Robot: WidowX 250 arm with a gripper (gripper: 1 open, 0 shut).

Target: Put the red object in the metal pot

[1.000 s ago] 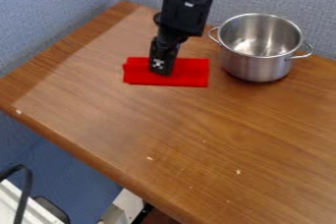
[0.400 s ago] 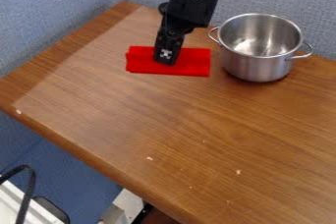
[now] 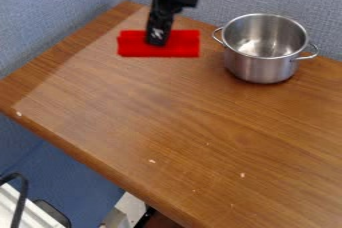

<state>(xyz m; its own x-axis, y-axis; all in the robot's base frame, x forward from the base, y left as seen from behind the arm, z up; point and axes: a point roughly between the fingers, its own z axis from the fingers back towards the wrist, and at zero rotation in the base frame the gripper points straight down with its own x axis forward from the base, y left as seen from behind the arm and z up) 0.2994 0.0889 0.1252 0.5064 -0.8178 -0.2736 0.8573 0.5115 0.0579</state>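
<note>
The red object is a flat red block, seen at the back left of the wooden table. My black gripper comes down from above and is shut on its middle; the block seems to hang a little above the table. The metal pot stands upright to the right of the block, shiny, with nothing in it and two small side handles. A short gap separates the block's right end from the pot.
The wooden table runs toward the front, with its left edge close to the block. A blue wall stands behind the table. Blue floor and a metal frame show at the lower left.
The gripper has moved up and back-left in the picture with the red object in it. The pot has stayed in place.
</note>
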